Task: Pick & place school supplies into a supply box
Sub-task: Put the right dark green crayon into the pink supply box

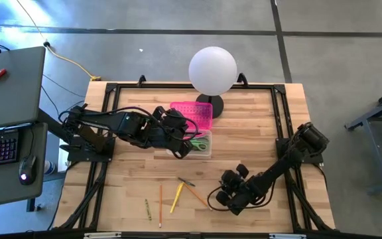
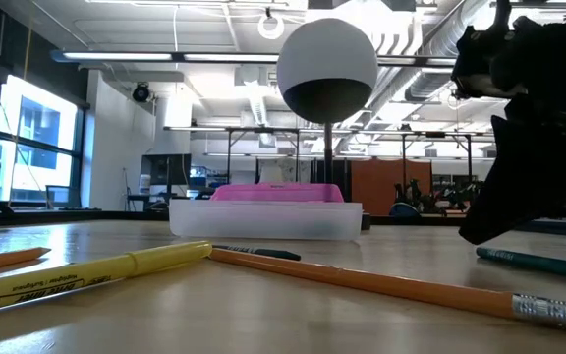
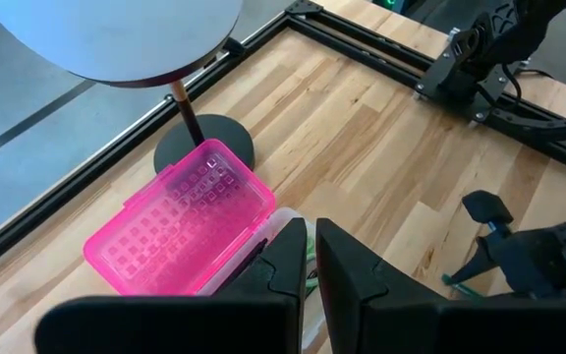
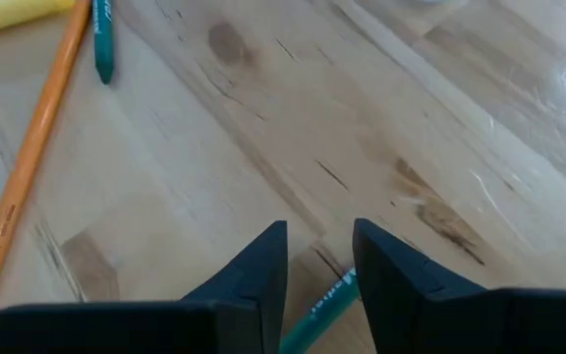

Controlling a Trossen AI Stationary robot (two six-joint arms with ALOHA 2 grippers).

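**Right arm closes in on a green pen as left hovers at the case**

The right gripper (image 4: 319, 258) sits low over the wooden table (image 1: 257, 126) near its front edge, its fingers slightly apart and straddling the tip of a green pen (image 4: 314, 317) lying flat between them; they do not appear to be clamped on it yet. The left gripper (image 3: 308, 261) hangs above the clear base of the supply box (image 1: 197, 143), beside its open pink lid (image 1: 192, 114), fingers nearly together with nothing visibly held. Green-handled scissors (image 1: 201, 144) seem to lie in the base already. A yellow marker (image 1: 176, 197), an orange pencil (image 1: 195, 193) and other thin pencils wait on the table between the arms. The step in hand looks like a pick: next, the right fingers must close squarely on the thin pen without skidding it away, then lift.
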